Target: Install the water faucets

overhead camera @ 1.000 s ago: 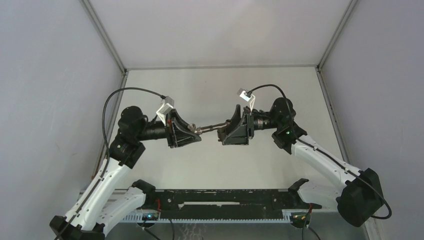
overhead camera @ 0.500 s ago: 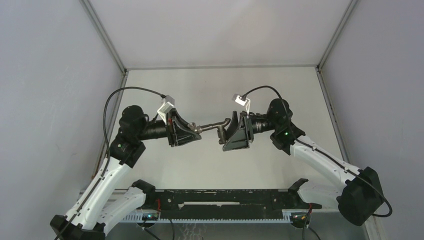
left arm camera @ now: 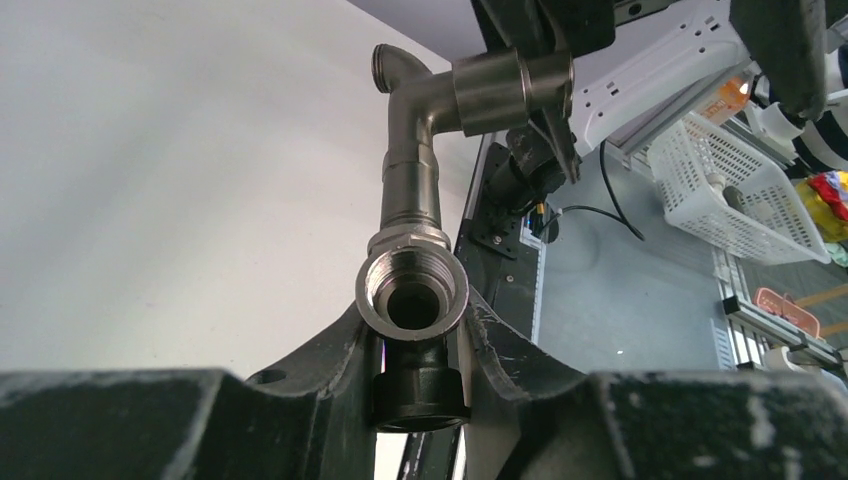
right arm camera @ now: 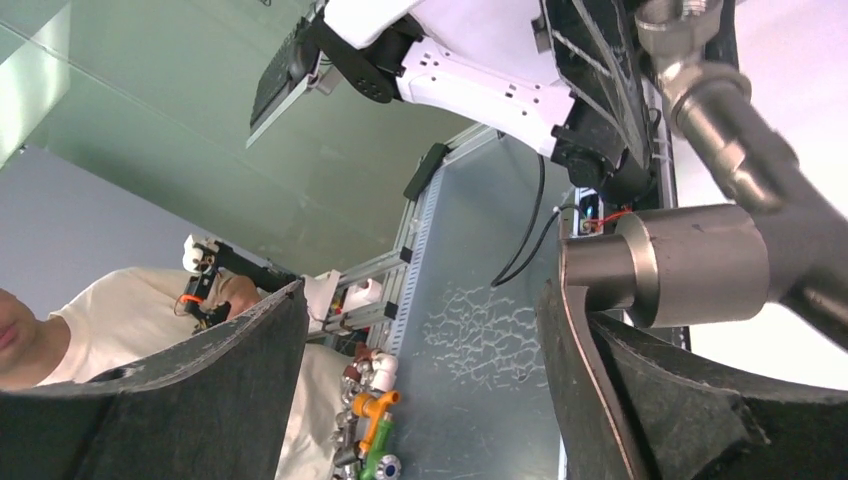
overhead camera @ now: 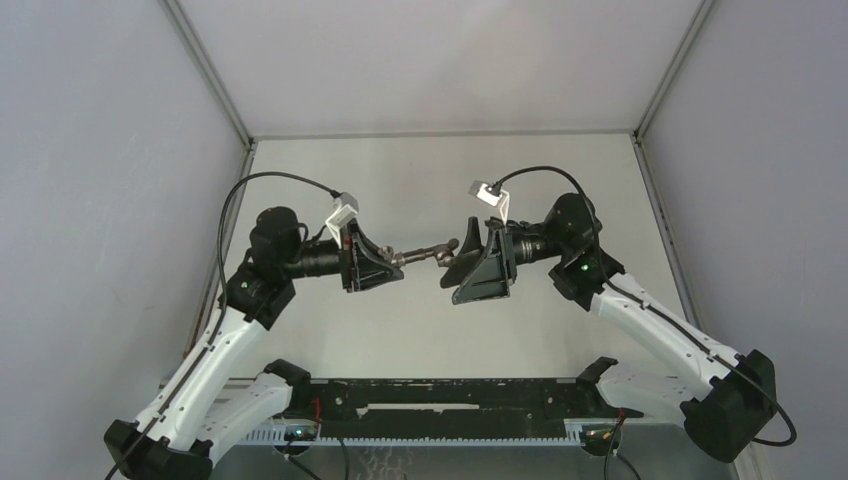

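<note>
Left arm: left gripper (overhead camera: 392, 263) is pinched onto the threaded fitting (left arm camera: 412, 292) at one end of the water faucets (overhead camera: 425, 252). In the left wrist view the ring sits squarely between both fingers, its open bore facing the camera.

Between the arms: the faucets are held in the air over the table (overhead camera: 420, 170), not resting on it. The long axis runs left to right and tilts slightly to the far side at its right end. The stem (left arm camera: 410, 190) leads from the fitting to an elbow. From there a thick cylinder body (right arm camera: 690, 265) turns off sideways. The pieces look joined, though I cannot tell how tight the thread is.

Right arm: right gripper (right arm camera: 422, 295) is spread wide and grips nothing. The cylinder lies against or just beside one finger (right arm camera: 640, 400), outside the gap; I cannot tell whether they touch. Judgement: the right gripper must shift sideways until the cylinder sits between its fingers before closing and turning.
</note>
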`<state>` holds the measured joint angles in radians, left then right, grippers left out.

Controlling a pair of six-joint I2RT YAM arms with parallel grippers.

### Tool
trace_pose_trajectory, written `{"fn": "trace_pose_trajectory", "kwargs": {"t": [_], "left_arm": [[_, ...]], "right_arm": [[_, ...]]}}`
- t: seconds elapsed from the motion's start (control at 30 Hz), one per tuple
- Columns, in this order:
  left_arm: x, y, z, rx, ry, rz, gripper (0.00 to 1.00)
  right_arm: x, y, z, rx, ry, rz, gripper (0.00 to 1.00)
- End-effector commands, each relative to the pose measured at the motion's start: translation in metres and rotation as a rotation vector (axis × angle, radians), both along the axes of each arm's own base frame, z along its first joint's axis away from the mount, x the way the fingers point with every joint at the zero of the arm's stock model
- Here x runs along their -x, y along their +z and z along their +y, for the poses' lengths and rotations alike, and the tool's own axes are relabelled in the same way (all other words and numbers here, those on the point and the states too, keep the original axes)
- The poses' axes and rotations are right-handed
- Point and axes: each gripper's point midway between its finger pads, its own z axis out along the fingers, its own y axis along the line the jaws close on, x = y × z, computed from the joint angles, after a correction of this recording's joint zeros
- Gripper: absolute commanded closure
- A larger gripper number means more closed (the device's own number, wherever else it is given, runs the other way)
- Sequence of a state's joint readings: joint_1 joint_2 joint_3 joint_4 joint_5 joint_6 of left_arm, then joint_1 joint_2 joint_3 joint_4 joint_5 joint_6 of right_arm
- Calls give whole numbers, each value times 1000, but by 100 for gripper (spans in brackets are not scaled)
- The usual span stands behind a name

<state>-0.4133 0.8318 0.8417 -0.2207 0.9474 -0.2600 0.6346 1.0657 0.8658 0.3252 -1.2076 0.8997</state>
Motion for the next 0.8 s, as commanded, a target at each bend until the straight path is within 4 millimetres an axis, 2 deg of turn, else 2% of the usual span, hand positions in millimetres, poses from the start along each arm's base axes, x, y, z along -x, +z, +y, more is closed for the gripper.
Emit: {"fn": "trace_pose_trajectory", "kwargs": {"t": [0.0,0.13,0.37,0.57,0.77], "left_arm": [[3,4,2,-3,-29,-70,100],[7,3,2,0,-45,-71,100],[18,1,0,6,-101,-68,100],[26,-3,-1,-5,-136,-68,100],[27,-6,-2,-11,-141,-63,100]], "right_arm": [[1,39,1,-74,-26,-62,10],[-13,42,9,-71,-62,-14,10],[-63,27,27,-21,-259,158,11],[-95,16,35,4,-398,265,12],[-109,14,39,-32,-469,369,11]]}}
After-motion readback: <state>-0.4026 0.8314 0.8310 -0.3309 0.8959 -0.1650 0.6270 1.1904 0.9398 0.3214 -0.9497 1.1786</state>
